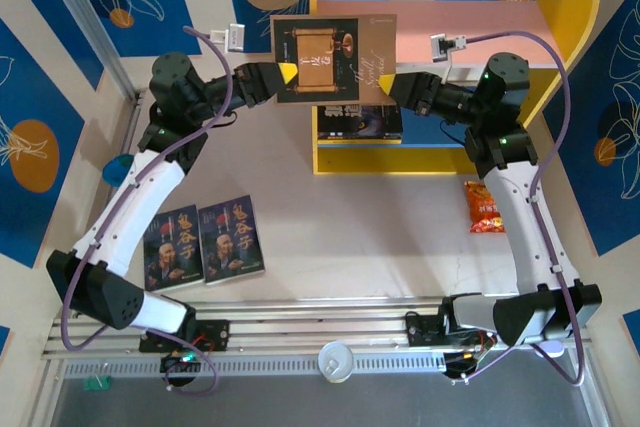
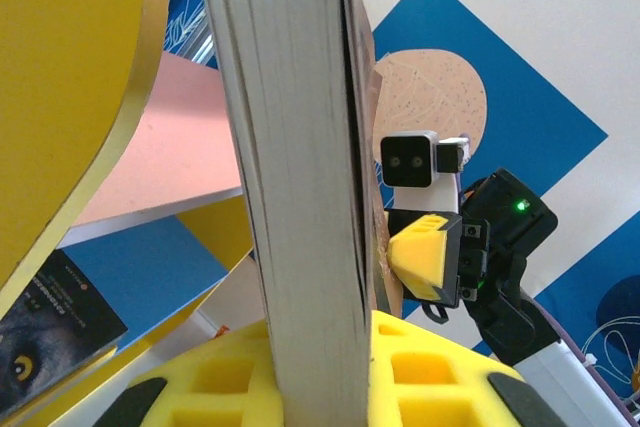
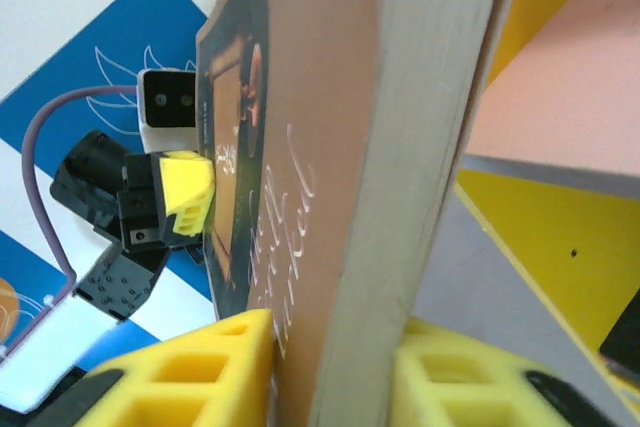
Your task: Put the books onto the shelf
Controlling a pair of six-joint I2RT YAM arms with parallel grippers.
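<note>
A brown book [image 1: 334, 59] hangs in the air in front of the shelf [image 1: 470, 32], cover toward the top camera. My left gripper [image 1: 287, 72] is shut on its left edge and my right gripper [image 1: 388, 82] is closing on its right edge. In the left wrist view the book's page edge [image 2: 300, 177] stands between my left gripper's [image 2: 320, 367] yellow pads. The right wrist view shows the brown cover [image 3: 320, 177] between the fingers of my right gripper [image 3: 335, 367]. A wolf-face book [image 2: 50, 332] lies on the blue lower board. Two bearded-man books [image 1: 172, 247] [image 1: 232, 239] lie on the table at the near left.
An orange snack packet [image 1: 485, 207] lies on the table in front of the shelf's right end, by my right arm. A white round lid [image 1: 335, 360] sits on the rail at the near edge. The shelf's yellow side [image 2: 70, 77] is close to my left wrist.
</note>
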